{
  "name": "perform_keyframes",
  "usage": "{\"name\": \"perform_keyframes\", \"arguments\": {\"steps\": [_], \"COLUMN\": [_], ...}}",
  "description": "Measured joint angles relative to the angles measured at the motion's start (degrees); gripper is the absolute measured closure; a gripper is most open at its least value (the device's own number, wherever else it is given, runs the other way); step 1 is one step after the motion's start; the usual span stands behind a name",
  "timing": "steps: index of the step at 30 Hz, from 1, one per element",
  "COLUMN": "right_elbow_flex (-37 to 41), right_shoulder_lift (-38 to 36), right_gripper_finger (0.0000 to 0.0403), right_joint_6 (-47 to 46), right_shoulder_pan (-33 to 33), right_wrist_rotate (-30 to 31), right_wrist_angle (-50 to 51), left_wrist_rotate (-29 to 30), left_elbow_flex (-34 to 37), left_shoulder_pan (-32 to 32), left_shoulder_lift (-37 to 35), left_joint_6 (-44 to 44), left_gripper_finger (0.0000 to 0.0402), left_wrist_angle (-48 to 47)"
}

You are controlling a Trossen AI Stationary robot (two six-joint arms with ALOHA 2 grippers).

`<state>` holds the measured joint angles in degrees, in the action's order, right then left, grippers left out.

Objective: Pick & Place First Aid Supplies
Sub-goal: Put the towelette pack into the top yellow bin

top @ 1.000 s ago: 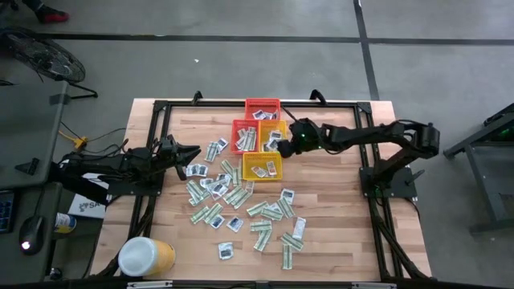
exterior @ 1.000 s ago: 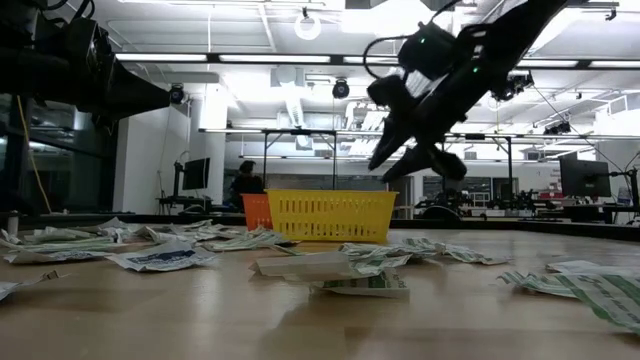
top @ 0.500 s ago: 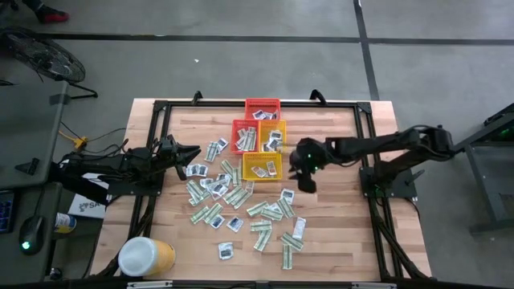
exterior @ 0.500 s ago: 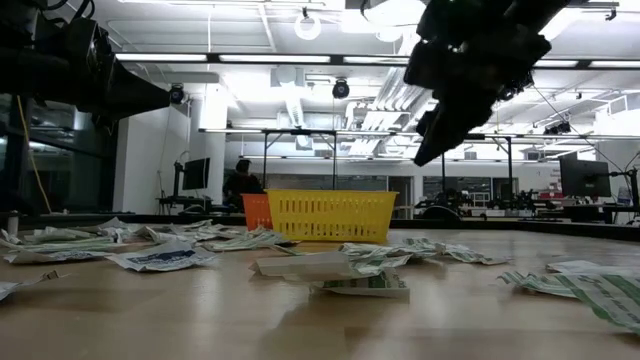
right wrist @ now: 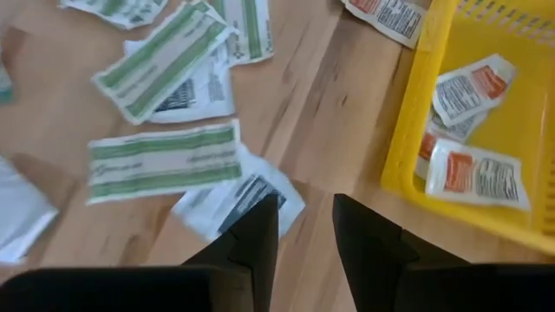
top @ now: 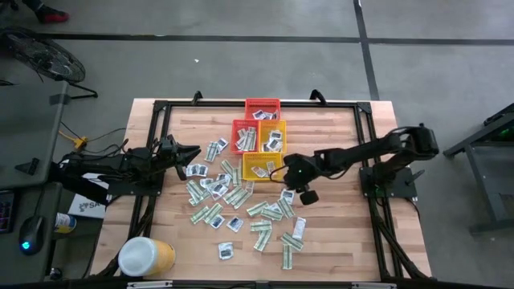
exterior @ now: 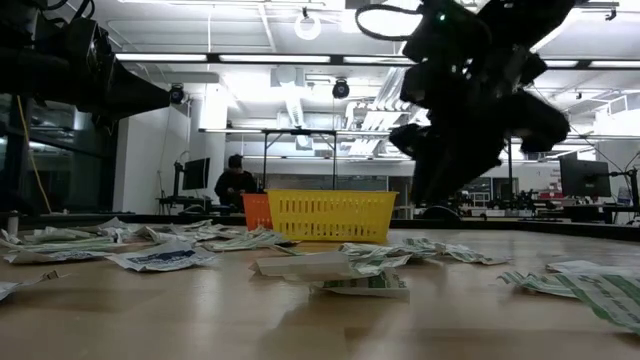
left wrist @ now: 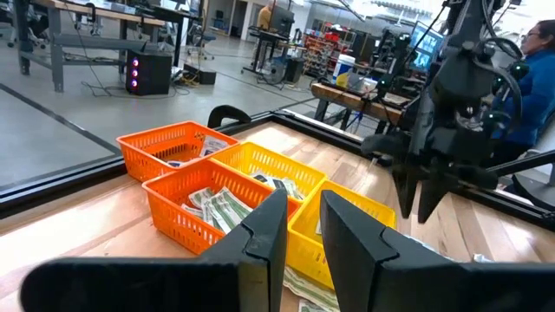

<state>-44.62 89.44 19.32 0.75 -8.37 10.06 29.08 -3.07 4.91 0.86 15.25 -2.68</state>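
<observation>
Right hand, fingers slightly apart and empty, hovers over loose packets scattered on the counter, beside the yellow basket. A green strip lies just ahead, crosswise. Left hand waits farther off.

The pale wooden-plank desk looks smooth and matt. The green-and-white flat paper packets look thin, slightly creased. The yellow lattice plastic basket is faintly glossy. The black metal frame appears matt.
</observation>
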Motion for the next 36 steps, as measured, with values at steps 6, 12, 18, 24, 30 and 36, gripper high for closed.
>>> {"name": "perform_keyframes", "arguments": {"steps": [6, 12, 18, 24, 30, 36], "right_elbow_flex": [0.0, 0.0, 0.0, 0.0, -0.1, -0.1], "right_shoulder_lift": [4.7, 6.6, 6.7, 8.7, 8.8, 8.8], "right_gripper_finger": [0.0295, 0.0295, 0.0295, 0.0295, 0.0303, 0.0352], "right_joint_6": [0.3, 2.4, 4.1, 3.9, 3.8, 3.5], "right_shoulder_pan": [0.2, 1.3, 1.3, 1.3, 1.3, 1.3], "right_wrist_rotate": [1.7, 1.4, 1.4, 1.2, 1.0, 0.6], "right_wrist_angle": [-4.8, -4.8, -4.8, -5.3, -5.0, -3.4], "left_wrist_rotate": [0.0, 0.0, 0.0, -0.1, -0.1, -0.1], "left_elbow_flex": [0.0, 0.0, 0.0, 0.0, 0.0, 0.0], "left_shoulder_pan": [0.0, 0.0, 0.0, 0.0, 0.0, 0.0], "left_shoulder_lift": [0.0, 0.0, 0.0, 0.0, 0.0, 0.0], "left_joint_6": [0.0, 0.0, 0.0, 0.0, 0.0, 0.0], "left_gripper_finger": [0.0328, 0.0328, 0.0328, 0.0328, 0.0328, 0.0328], "left_wrist_angle": [0.0, 0.0, 0.0, 0.0, 0.0, 0.0]}}
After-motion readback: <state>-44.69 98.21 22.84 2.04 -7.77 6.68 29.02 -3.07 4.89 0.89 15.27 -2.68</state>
